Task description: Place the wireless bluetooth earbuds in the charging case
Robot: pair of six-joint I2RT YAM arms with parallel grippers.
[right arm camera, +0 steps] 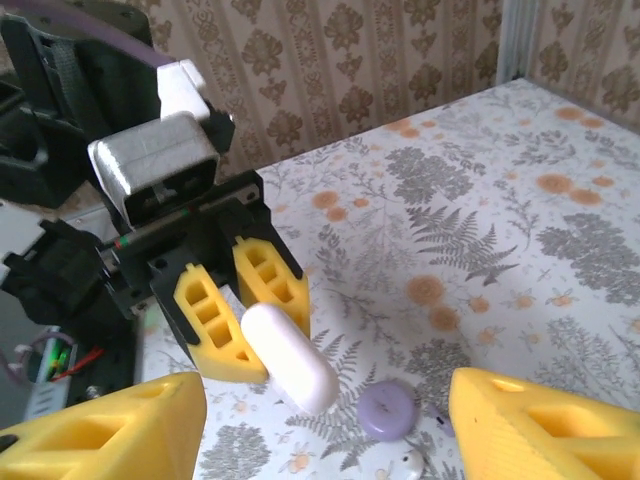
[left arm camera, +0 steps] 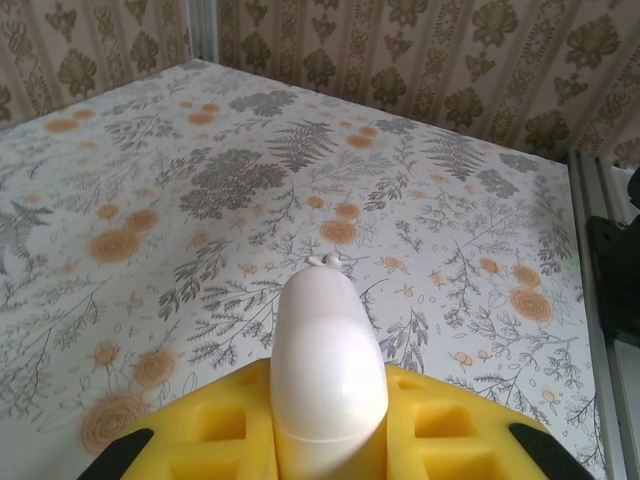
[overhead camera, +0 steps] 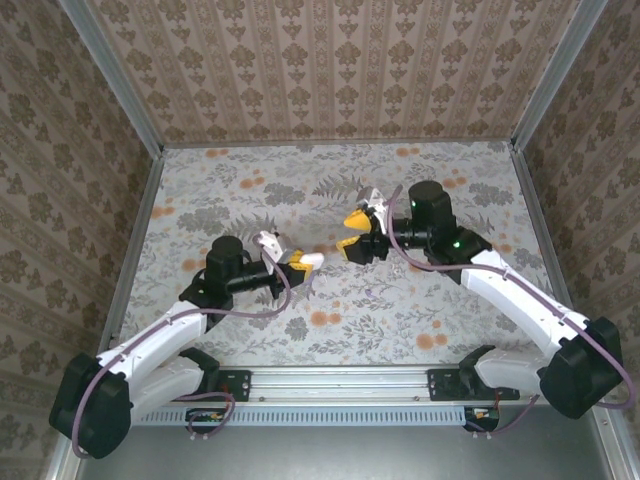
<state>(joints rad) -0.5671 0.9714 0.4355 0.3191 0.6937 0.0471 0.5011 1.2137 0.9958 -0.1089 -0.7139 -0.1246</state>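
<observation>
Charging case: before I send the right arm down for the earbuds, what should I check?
1. Charging case clamped in the left pincer: ok.
2. Case lid open: cannot tell; no opening is visible.
3. Right pincer open and empty: ok.
4. Earbuds located, lying on the table: ok.
5. Room around the earbuds: not ok; the purple disc lies close beside them.
</observation>
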